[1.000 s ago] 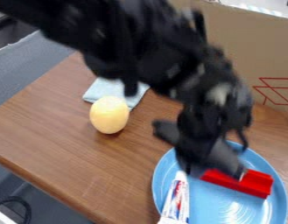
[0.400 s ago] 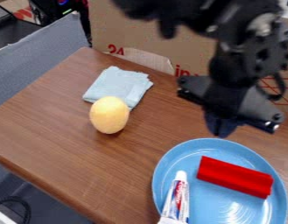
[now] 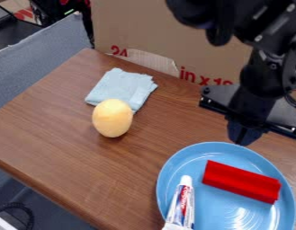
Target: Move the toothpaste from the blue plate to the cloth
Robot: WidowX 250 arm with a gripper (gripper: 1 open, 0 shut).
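Toothpaste (image 3: 185,199) lies on blue plate (image 3: 183,171) (ungripped).

One toothpaste (image 3: 183,199), plate (image 3: 174,171), cloth (image 3: 121,87), ball (image 3: 112,118), block (image 3: 241,181).

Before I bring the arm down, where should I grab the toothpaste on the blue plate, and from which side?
Probably take the toothpaste across its flat body, just below the cap, coming from straight above. It lies flat on the blue plate with its cap toward the plate's middle and its tail at the near rim. The red block lies apart to its right, leaving room for the fingers on both long edges.
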